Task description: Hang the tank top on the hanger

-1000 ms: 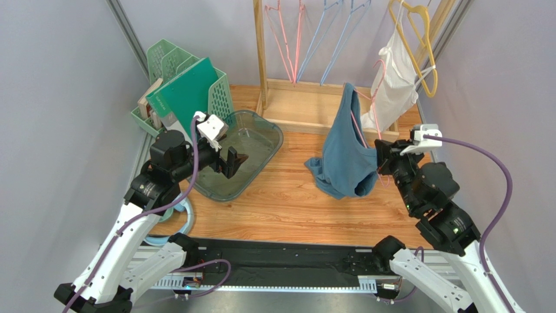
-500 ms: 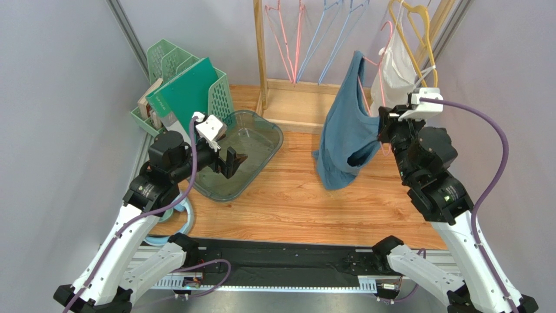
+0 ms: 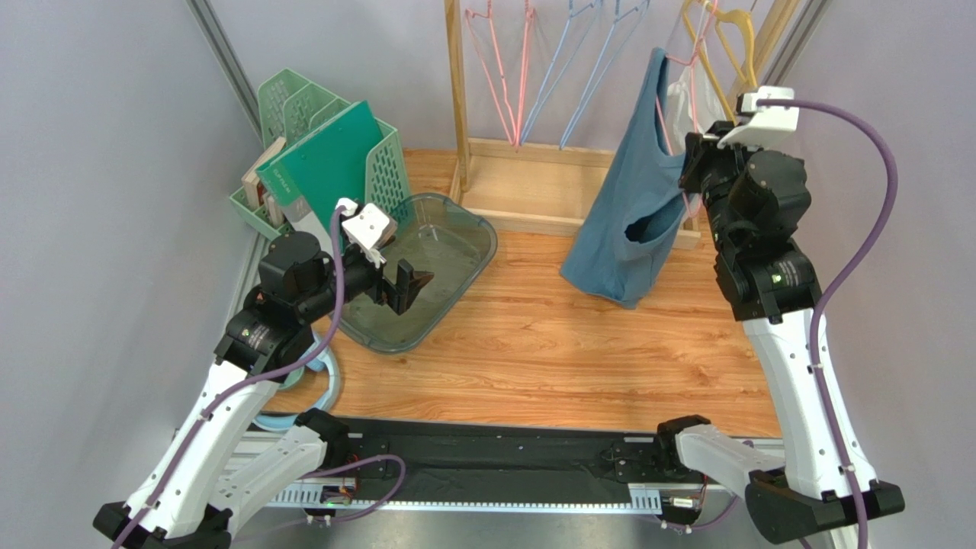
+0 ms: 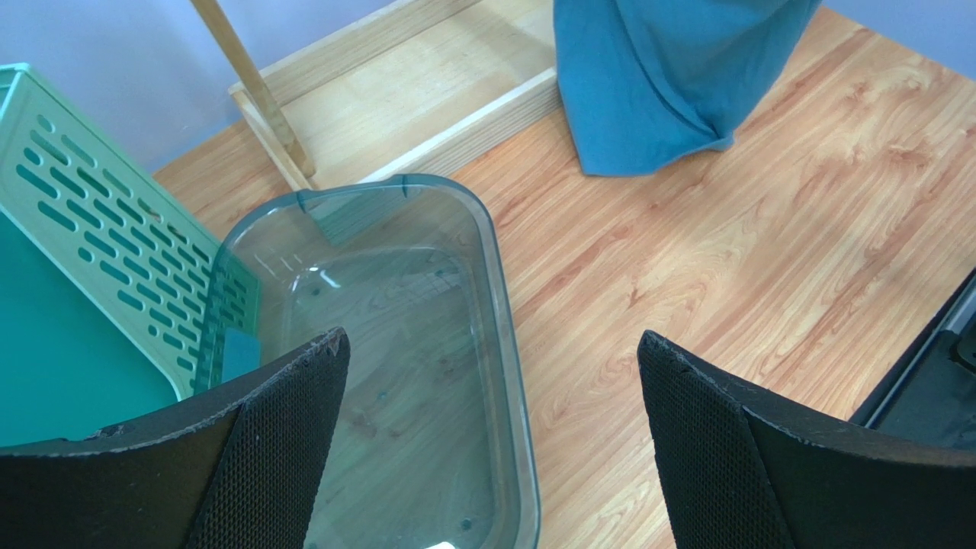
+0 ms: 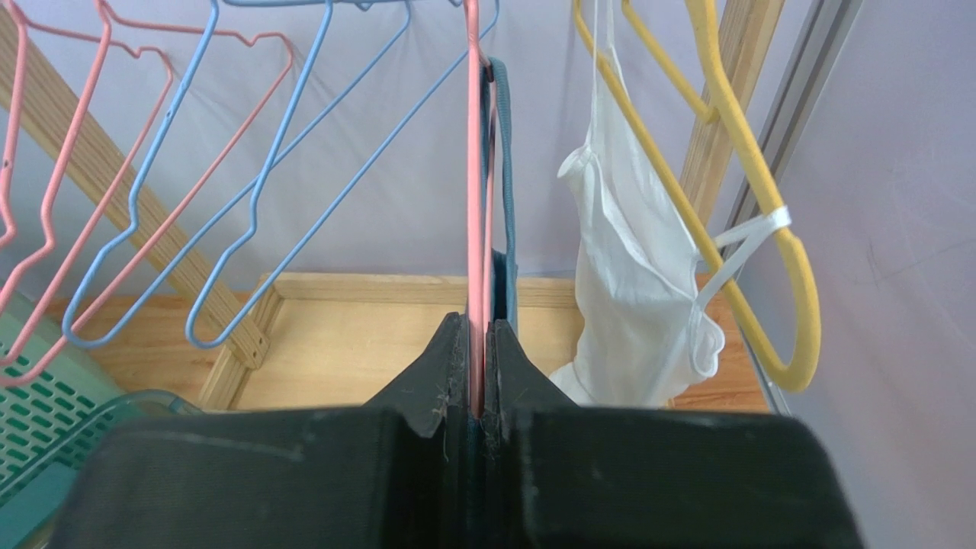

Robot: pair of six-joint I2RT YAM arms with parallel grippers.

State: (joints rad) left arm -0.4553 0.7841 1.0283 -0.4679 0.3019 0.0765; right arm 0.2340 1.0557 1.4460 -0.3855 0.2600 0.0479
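Note:
The blue-teal tank top (image 3: 634, 212) hangs full length from the pink hanger (image 3: 661, 114), its hem close to the wooden table. My right gripper (image 3: 692, 174) is raised near the rack and shut on the hanger and the cloth. In the right wrist view the pink wire (image 5: 472, 172) runs straight up out of the shut right gripper (image 5: 479, 326), with a blue strap (image 5: 505, 206) beside it. My left gripper (image 3: 403, 286) is open and empty over the clear tub (image 3: 464, 243). In the left wrist view the left gripper (image 4: 493, 336) is spread wide and the tank top (image 4: 659, 80) shows at the top.
A wooden rack (image 3: 458, 103) at the back carries pink (image 3: 498, 69) and light-blue hangers (image 3: 584, 57). A yellow hanger (image 3: 733, 46) with a white garment (image 5: 636, 275) hangs at the right. A green file rack (image 3: 332, 154) stands at the left, next to the tub (image 4: 504, 343).
My right arm has risen and moved back toward the rack, lifting the hanger and tank top off the table so the cloth hangs straight. The left arm has not moved.

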